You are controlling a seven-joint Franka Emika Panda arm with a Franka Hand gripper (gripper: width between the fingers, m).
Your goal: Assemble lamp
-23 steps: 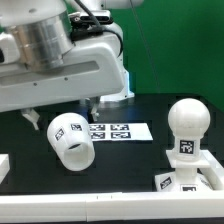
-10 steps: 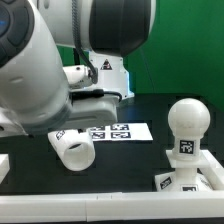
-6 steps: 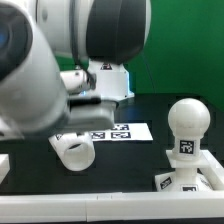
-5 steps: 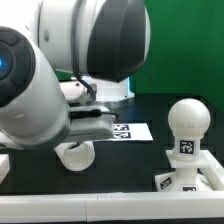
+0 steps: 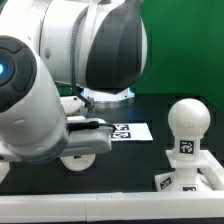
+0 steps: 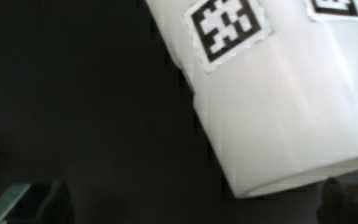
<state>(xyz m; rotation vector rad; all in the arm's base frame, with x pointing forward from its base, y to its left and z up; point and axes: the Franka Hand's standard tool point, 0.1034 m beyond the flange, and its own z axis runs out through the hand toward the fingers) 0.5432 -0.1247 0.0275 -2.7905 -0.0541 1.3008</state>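
Note:
The white tapered shade (image 6: pixel 274 100) lies on its side on the black table and fills much of the wrist view, with square tags on its wall. In the exterior view only a sliver of it (image 5: pixel 76 161) shows under the arm. My gripper (image 6: pixel 190 205) is open and empty, just above the shade, with one end of the shade reaching in between the dark fingertips (image 6: pixel 23 201). The gripper's fingers are hidden behind the arm in the exterior view. The ball bulb (image 5: pixel 185 120) stands upright on the blocky base (image 5: pixel 190 180) at the exterior view's right.
The marker board (image 5: pixel 133 131) lies flat behind the shade, partly covered by the arm. A white block (image 5: pixel 4 166) sits at the exterior view's left edge. The big arm body blocks the exterior view's left and middle.
The arm has swung down and forward over the shade, which now is almost fully hidden in the exterior view. The shade, bulb and base have not moved.

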